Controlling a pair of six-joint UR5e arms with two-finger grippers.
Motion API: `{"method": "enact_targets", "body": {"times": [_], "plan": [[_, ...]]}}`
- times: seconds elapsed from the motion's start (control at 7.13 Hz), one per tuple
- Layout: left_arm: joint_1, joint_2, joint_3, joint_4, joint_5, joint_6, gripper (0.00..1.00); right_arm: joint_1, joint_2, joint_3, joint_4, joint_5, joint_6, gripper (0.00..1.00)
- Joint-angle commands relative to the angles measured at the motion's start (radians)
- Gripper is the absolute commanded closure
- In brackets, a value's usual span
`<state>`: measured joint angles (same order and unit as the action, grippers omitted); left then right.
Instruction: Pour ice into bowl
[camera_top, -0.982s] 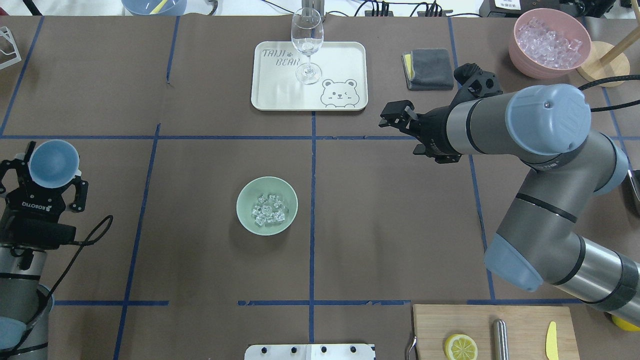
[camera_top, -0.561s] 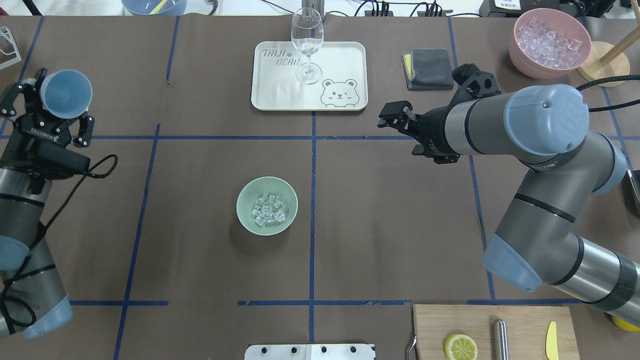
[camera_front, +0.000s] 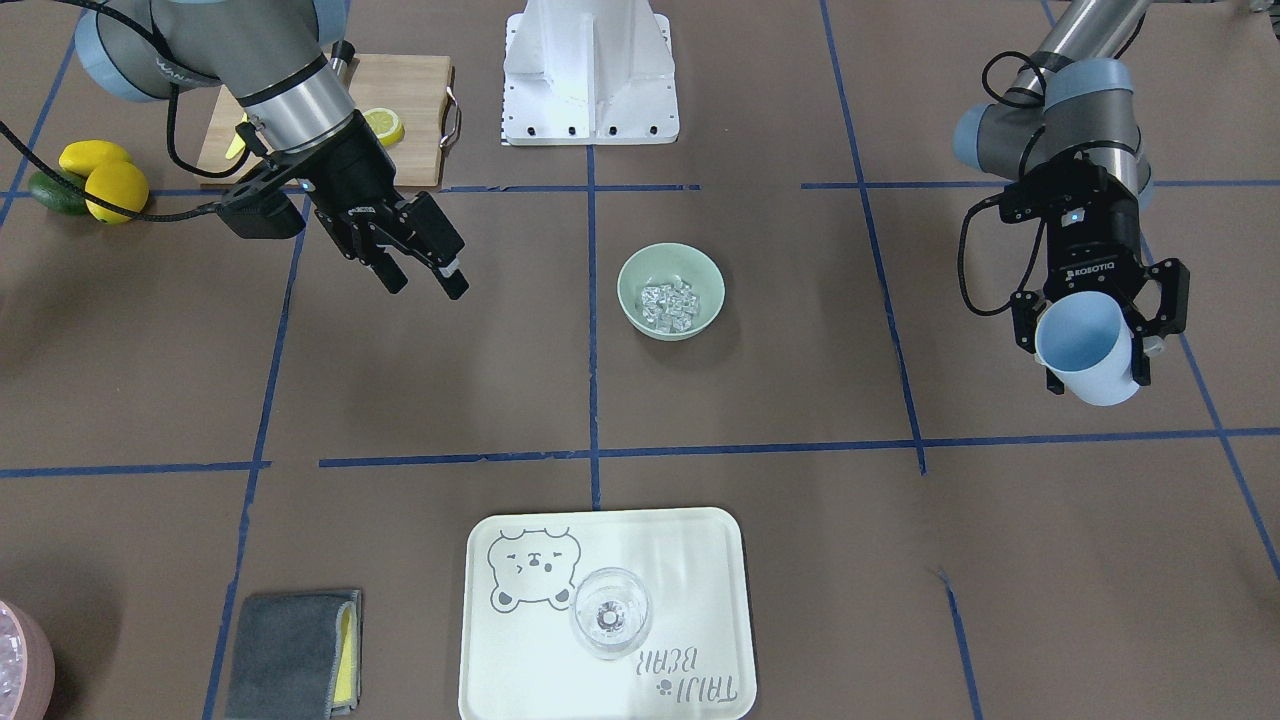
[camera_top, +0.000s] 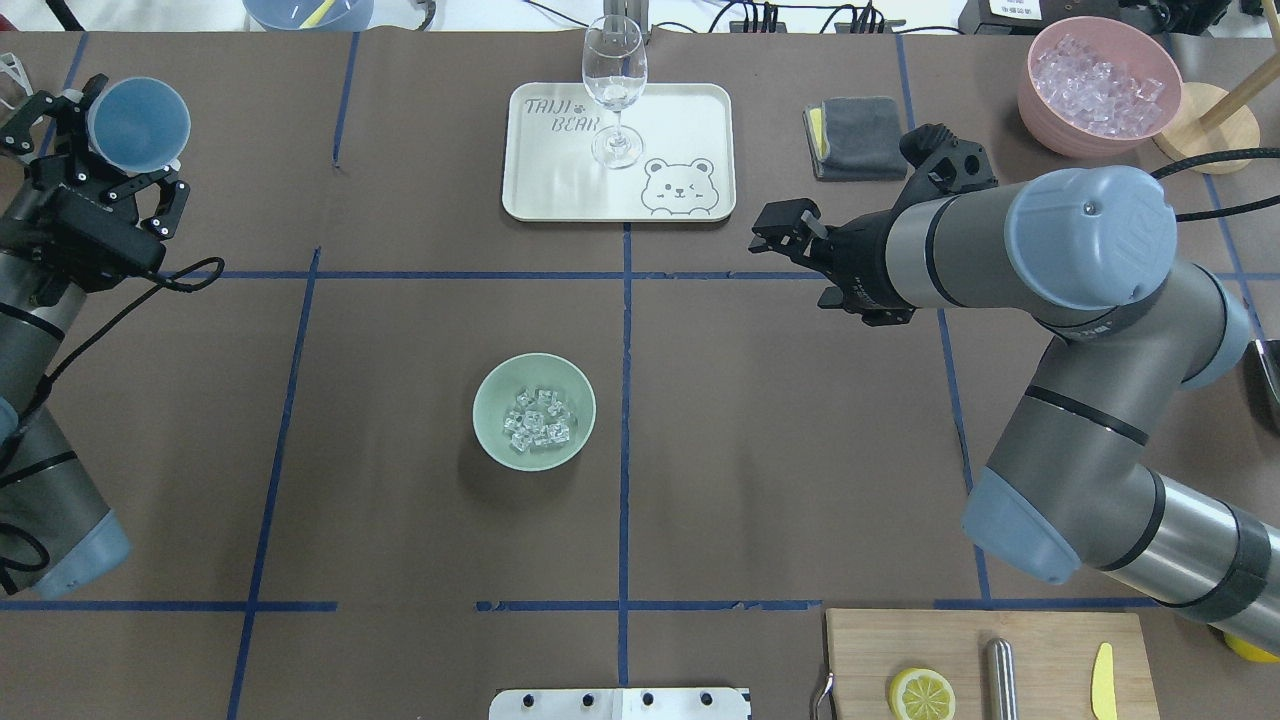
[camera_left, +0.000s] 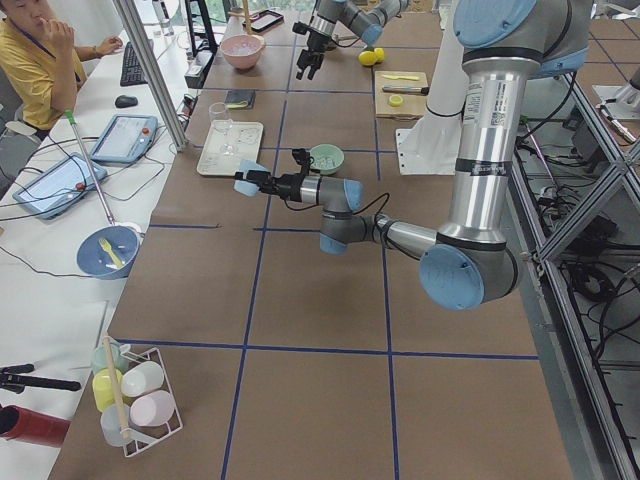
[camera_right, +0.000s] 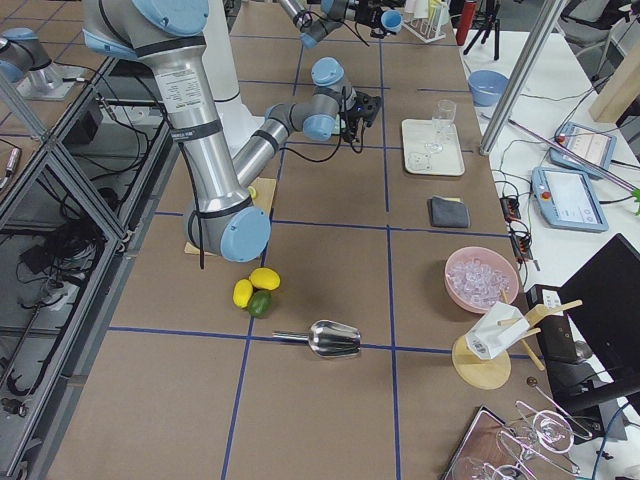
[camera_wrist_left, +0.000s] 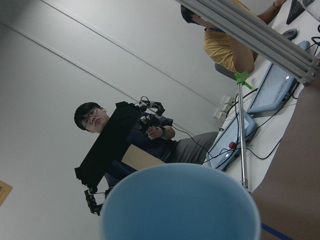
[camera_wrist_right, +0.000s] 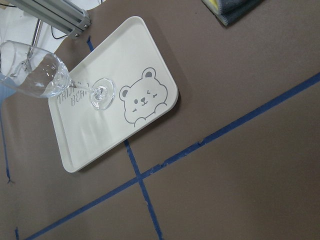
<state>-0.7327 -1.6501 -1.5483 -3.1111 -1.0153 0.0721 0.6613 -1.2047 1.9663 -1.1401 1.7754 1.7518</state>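
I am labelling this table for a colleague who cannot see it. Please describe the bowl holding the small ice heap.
Find the cream bear tray at the table's far edge; nearer the robot, just left of the central blue tape line, the bowl stands alone. It is pale green with few ice cubes, unlike the heaped pink bowl.

I'm seeing a clear wine glass (camera_top: 614, 90) standing upright on the cream bear tray (camera_top: 690, 120), a folded grey cloth (camera_top: 860, 138) lying near it. A pink container (camera_top: 1060, 140) of icy pieces (camera_top: 1098, 80) is sitting in the far corner, and a lemon slice (camera_top: 921, 693) is resting on the wooden board (camera_top: 1050, 650).
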Motion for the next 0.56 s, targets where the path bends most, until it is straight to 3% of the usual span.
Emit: {"method": "enact_targets", "body": {"times": [0.0,0.42], "plan": [[-0.008,0.073,0.002,0.012,-0.11,-0.294,1.0,0.0,0.001,0.003,0.0,-0.001,0.0,0.0],[-0.008,0.202,0.01,0.005,-0.077,-0.692,1.0,0.0,-0.001,0.006,-0.001,-0.001,0.0,0.0]]}}
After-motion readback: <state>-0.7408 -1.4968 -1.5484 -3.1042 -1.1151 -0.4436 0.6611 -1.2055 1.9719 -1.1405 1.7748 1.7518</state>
